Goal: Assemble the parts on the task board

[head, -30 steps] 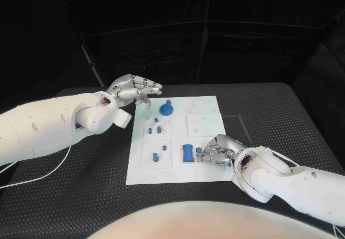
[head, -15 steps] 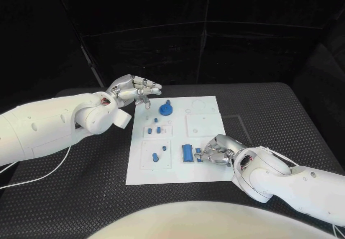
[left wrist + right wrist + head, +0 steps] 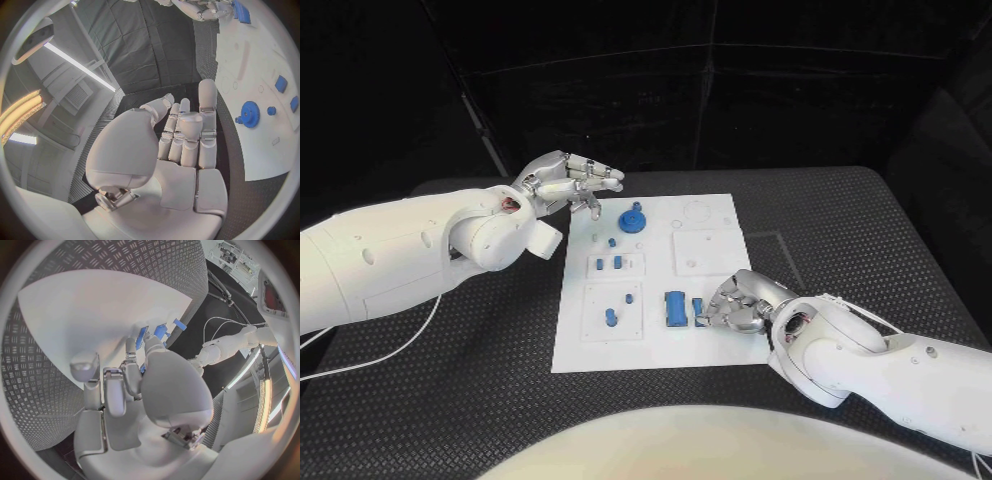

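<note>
Parts lie scattered over the task board (image 3: 718, 340), the white plate in the middle of the black table (image 3: 877, 240). A blue gear (image 3: 635, 218) stands at the far left of the board, with a tiny blue piece (image 3: 613, 241) just near of it and two short blue pegs (image 3: 609, 263) in the recess nearer still. Further toward the near edge sit another small blue peg (image 3: 630, 297) and a longer one (image 3: 610, 317). A blue rectangular block (image 3: 675, 306) lies near the middle of the board's near half.

At the right, the right hand (image 3: 740, 302) rests low over the board, its fingers curled down at a small blue piece (image 3: 697, 309) just right of the block (whether they actually grip it I cannot tell; the wrist view shows fingertips against blue bits on the white surface).

Beyond the board's far left corner, the left hand (image 3: 570, 181) hangs in the air, fingers loosely spread and holding nothing, well apart from the gear.
</note>
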`<action>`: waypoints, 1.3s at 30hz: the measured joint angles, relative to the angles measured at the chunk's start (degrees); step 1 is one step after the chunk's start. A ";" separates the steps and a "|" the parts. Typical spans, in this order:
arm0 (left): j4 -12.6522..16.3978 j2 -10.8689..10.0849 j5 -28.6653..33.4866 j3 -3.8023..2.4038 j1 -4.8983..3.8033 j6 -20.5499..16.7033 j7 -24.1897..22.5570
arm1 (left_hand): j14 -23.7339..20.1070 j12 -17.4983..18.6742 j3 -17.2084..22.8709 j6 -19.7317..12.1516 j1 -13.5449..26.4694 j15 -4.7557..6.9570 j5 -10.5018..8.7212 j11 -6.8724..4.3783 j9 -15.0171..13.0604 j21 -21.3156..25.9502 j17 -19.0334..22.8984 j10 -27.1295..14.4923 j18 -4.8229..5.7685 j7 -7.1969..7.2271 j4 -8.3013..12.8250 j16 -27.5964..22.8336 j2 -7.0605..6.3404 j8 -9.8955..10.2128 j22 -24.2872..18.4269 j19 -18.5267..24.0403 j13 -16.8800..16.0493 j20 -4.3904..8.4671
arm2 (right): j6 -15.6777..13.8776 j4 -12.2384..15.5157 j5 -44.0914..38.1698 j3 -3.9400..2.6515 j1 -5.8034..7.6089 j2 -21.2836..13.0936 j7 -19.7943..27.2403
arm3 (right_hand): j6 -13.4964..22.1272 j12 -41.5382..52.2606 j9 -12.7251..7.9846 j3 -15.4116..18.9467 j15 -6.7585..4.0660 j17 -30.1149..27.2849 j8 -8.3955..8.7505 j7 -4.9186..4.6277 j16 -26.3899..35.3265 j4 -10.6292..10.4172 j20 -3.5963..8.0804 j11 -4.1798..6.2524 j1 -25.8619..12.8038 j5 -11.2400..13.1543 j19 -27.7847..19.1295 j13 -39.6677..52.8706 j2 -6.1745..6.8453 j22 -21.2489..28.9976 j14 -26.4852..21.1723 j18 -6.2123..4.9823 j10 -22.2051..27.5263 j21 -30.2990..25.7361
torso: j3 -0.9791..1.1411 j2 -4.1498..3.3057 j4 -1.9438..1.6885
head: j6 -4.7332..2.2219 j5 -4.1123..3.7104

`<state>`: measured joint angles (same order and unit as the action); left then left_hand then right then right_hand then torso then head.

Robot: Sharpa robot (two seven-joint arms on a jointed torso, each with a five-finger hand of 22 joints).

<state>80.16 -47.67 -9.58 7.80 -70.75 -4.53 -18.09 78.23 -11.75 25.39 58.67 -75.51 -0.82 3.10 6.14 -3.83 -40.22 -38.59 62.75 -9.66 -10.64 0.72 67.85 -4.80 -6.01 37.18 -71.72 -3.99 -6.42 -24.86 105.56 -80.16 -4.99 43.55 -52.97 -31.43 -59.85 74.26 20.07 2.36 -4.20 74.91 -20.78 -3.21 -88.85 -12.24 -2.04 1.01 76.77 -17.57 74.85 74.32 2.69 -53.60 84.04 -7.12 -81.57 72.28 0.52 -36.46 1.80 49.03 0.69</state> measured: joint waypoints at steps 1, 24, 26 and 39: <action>0.00 0.00 0.00 0.00 0.00 0.00 0.00 | 0.00 0.00 0.00 0.00 0.00 0.00 0.00 0.00 0.00 0.00 0.00 0.00 0.00 0.00 0.00 0.00 0.00 0.00 0.00 0.00 0.00 0.00 | -0.07 0.00 -0.05 0.00 0.00 -0.08 0.15 | 0.00 0.01 0.00 0.00 0.00 0.00 0.22 0.00 0.00 0.00 0.00 0.00 0.08 0.06 0.00 0.00 -0.09 0.00 0.00 0.00 0.00 0.00 | -0.01 0.00 0.00 | -0.04 -0.01; -1.62 -0.11 3.38 1.06 0.08 -0.34 -0.47 | -8.76 -0.49 0.24 -0.63 0.00 -0.64 0.00 0.55 0.00 3.54 13.68 -0.55 -0.01 -0.21 0.24 -8.96 0.00 0.00 -1.86 4.49 0.00 -0.55 | 0.45 -16.69 43.23 -2.85 7.90 0.22 34.02 | 8.53 -39.83 -2.73 6.07 4.92 -43.05 8.59 -6.02 46.25 -2.05 -4.88 -5.97 3.66 1.24 -18.39 -35.37 -3.62 33.64 -13.41 -3.15 26.16 -30.81 | -0.99 2.14 -0.65 | -4.84 -2.04; -2.40 0.39 4.34 1.08 0.08 -0.74 -0.81 | -10.92 -0.86 0.48 -0.63 -0.23 -0.83 0.00 0.62 0.00 5.12 15.04 -0.62 0.00 -0.21 0.48 -11.27 0.22 -0.06 -2.79 6.21 0.00 -0.70 | 0.97 -19.78 47.24 -2.88 8.91 1.77 37.47 | 8.34 -45.35 -2.96 5.83 6.26 -46.31 9.22 -6.86 52.95 -1.56 -6.01 -7.14 5.04 1.83 -20.19 -40.42 -3.97 36.32 -15.34 -3.15 28.10 -35.32 | -1.31 2.54 -0.73 | -5.94 -2.44; -10.42 6.07 9.75 1.08 0.67 -7.49 -8.81 | -27.05 1.75 -1.28 -4.03 -0.64 -6.98 0.00 4.21 0.02 25.13 29.52 -7.70 -0.01 -2.16 -0.14 -42.40 0.63 0.40 -15.73 27.76 0.37 -6.26 | 5.71 -36.52 57.02 -2.97 10.99 12.58 49.82 | 6.07 -62.44 -10.28 5.08 11.68 -62.05 16.70 -9.09 81.18 2.21 -12.01 -10.15 7.19 4.72 -26.34 -65.78 -5.47 47.87 -23.58 -3.14 23.18 -55.20 | -2.51 3.94 -1.17 | -11.85 -2.41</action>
<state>69.74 -41.60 0.17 8.88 -70.08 -12.02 -26.89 51.18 -9.99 24.11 54.63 -76.15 -7.79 3.10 10.34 -3.81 -15.10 -9.07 55.05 -9.67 -12.80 0.57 25.45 -4.16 -5.61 21.45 -43.96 -3.62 -12.68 -19.15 69.03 -23.14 -7.96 54.54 -40.40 18.39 -53.78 11.82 9.79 7.44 7.49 12.86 -4.08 -12.30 -7.67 -10.03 -14.06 -9.14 83.95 -12.85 48.51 8.54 -2.78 -5.73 60.47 -10.26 -58.39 17.08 -1.99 -32.52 0.63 37.18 -1.72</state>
